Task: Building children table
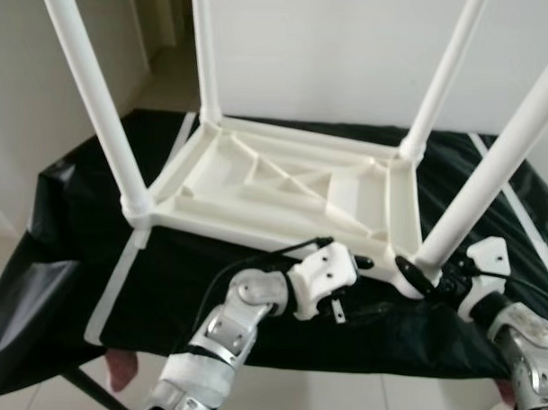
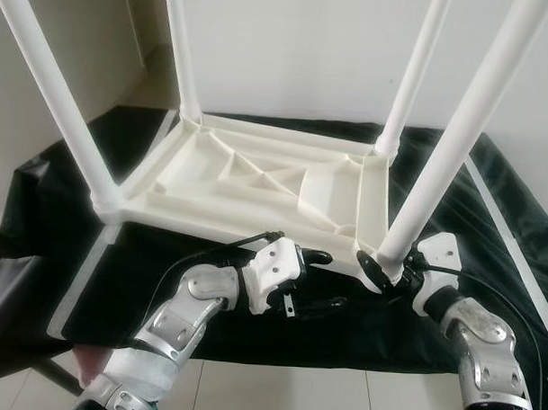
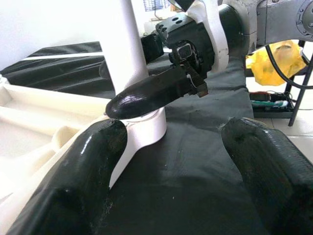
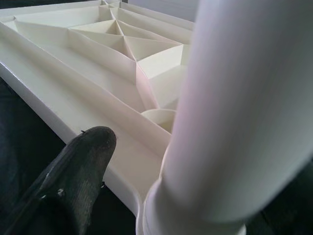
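Left eye view: right tool [image 1: 422, 275] open around table leg [image 1: 491, 172], left tool [image 1: 366, 262] released beside it

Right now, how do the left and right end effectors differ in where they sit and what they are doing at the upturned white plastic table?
The right end effector is open around the base of the near right white leg; the left end effector is open, beside that corner, holding nothing. Both sit low over the black cloth at the upturned white plastic table.

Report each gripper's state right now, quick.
Left gripper: open, fingers apart by the table corner, holding nothing.
Right gripper: at the base of the near right table leg; it is open, not clamped.
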### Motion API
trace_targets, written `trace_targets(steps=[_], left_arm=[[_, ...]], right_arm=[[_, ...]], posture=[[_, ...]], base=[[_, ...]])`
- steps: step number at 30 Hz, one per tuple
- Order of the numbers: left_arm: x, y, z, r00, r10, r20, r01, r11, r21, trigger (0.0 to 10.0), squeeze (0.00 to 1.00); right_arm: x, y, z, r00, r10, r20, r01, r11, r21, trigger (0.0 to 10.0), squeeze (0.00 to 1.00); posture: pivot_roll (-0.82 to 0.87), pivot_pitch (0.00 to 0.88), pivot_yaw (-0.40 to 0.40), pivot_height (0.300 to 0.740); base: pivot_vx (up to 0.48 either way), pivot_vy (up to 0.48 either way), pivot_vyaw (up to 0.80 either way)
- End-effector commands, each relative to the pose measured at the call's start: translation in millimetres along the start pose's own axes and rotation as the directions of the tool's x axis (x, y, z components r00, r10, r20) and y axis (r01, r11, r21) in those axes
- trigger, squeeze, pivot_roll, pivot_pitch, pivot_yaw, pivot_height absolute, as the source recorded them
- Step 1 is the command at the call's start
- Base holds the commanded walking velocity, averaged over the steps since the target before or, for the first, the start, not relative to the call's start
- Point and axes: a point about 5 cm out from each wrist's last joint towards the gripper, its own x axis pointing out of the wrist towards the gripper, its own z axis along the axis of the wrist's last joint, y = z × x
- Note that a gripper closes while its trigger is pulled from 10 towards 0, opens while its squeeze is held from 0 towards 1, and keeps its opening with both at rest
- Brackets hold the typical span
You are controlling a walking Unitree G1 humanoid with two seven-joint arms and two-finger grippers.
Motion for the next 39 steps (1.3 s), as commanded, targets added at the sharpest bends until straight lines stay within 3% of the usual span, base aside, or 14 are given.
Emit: trace_targets(steps=[1, 3, 4, 6, 7, 8, 16, 17, 18, 20, 21, 26, 32, 39], left_arm=[[-0.7, 6.8, -2, 0.995, 0.096, -0.018, -0.096, 0.995, 0.005, 10.0, 0.00], [-0.2, 6.8, -2, 0.995, 0.099, -0.020, -0.099, 0.995, 0.006, 10.0, 0.00], [2.2, 4.2, 1, 0.996, 0.092, -0.009, -0.092, 0.996, 0.003, 10.0, 0.00], [2.8, 3.8, 2, 0.996, 0.089, -0.006, -0.089, 0.996, 0.001, 10.0, 0.00], [3.0, 2.2, 2, 0.996, 0.083, -0.008, -0.083, 0.997, 0.004, 10.0, 0.00], [2.0, 1.1, 1, 0.997, 0.081, -0.014, -0.081, 0.997, 0.008, 10.0, 0.00], [1.3, 2.0, 2, 0.996, 0.084, -0.019, -0.083, 0.996, 0.018, 10.0, 0.00], [2.0, 2.9, 3, 0.996, 0.084, -0.017, -0.084, 0.996, 0.021, 10.0, 0.00], [2.3, 3.8, 3, 0.996, 0.084, -0.017, -0.084, 0.996, 0.022, 10.0, 0.00], [2.3, 3.8, 3, 0.996, 0.084, -0.017, -0.084, 0.996, 0.022, 10.0, 0.00], [2.8, 4.4, 3, 0.996, 0.084, -0.017, -0.084, 0.996, 0.022, 10.0, 0.00], [3.7, 5.0, 3, 0.996, 0.084, -0.014, -0.083, 0.996, 0.018, 10.0, 0.00], [5.0, 2.9, 3, 0.997, 0.080, -0.011, -0.079, 0.997, 0.013, 10.0, 0.00], [3.6, -0.4, 1, 0.997, 0.080, -0.013, -0.080, 0.997, 0.001, 10.0, 0.00]], right_arm=[[7.8, -2.7, -2, 1.000, 0.026, -0.015, -0.026, 0.999, -0.019, 10.0, 0.00], [12.0, -2.7, -3, 0.999, 0.039, -0.017, -0.039, 0.999, -0.019, 10.0, 0.00], [19.0, -0.7, -4, 0.997, 0.070, -0.026, -0.070, 0.997, -0.017, 4.9, 0.00], [20.3, -0.6, -5, 0.997, 0.076, -0.029, -0.077, 0.997, -0.016, 4.9, 0.00], [22.2, -1.4, -5, 0.997, 0.075, -0.026, -0.075, 0.997, -0.016, 1.4, 0.00], [23.3, -2.1, -6, 0.997, 0.069, -0.029, -0.070, 0.997, -0.015, 0.0, 0.00], [22.5, -5.6, -10, 0.997, 0.051, -0.050, -0.051, 0.999, 0.002, 0.0, 0.00], [21.3, -5.2, -10, 0.998, 0.043, -0.047, -0.042, 0.999, 0.017, 1.2, 0.00], [20.6, -4.7, -11, 0.998, 0.035, -0.043, -0.033, 0.999, 0.029, 7.1, 0.00], [20.6, -4.7, -11, 0.998, 0.035, -0.043, -0.033, 0.999, 0.029, 7.1, 0.00], [20.4, -4.7, -11, 0.999, 0.029, -0.042, -0.028, 0.999, 0.035, 10.0, 0.00], [19.4, -5.8, -11, 0.988, -0.133, -0.076, 0.142, 0.981, 0.133, 10.0, 0.00], [19.2, -3.6, -10, 0.974, -0.207, -0.089, 0.218, 0.966, 0.139, 10.0, 0.00], [22.3, 9.5, -8, 0.914, -0.385, -0.131, 0.403, 0.898, 0.175, 10.0, 0.00]], posture=[[-0.03, 0.000, -0.009, 0.740], [-0.03, 0.000, -0.009, 0.740], [-0.02, 0.000, -0.014, 0.740], [-0.02, 0.000, -0.014, 0.740], [-0.02, 0.000, -0.015, 0.740], [-0.02, 0.000, -0.014, 0.740], [-0.02, 0.000, -0.014, 0.740], [-0.02, 0.000, -0.014, 0.740], [-0.02, 0.000, -0.013, 0.740], [-0.02, 0.000, -0.013, 0.740], [-0.03, 0.000, -0.014, 0.740], [-0.05, 0.000, -0.014, 0.740], [-0.06, 0.000, -0.017, 0.740], [-0.05, 0.000, -0.033, 0.740]], base=[[0.000, 0.000, 0.00], [0.000, 0.000, 0.00], [0.000, 0.000, 0.00], [0.000, 0.000, 0.00], [0.000, 0.000, 0.00], [0.000, 0.000, 0.00], [0.000, 0.000, 0.00], [0.000, 0.000, 0.00], [0.000, 0.000, 0.00], [0.000, 0.000, 0.00], [0.000, 0.000, 0.00], [0.000, 0.000, 0.00], [0.000, 0.000, 0.00], [0.000, 0.000, 0.00]])
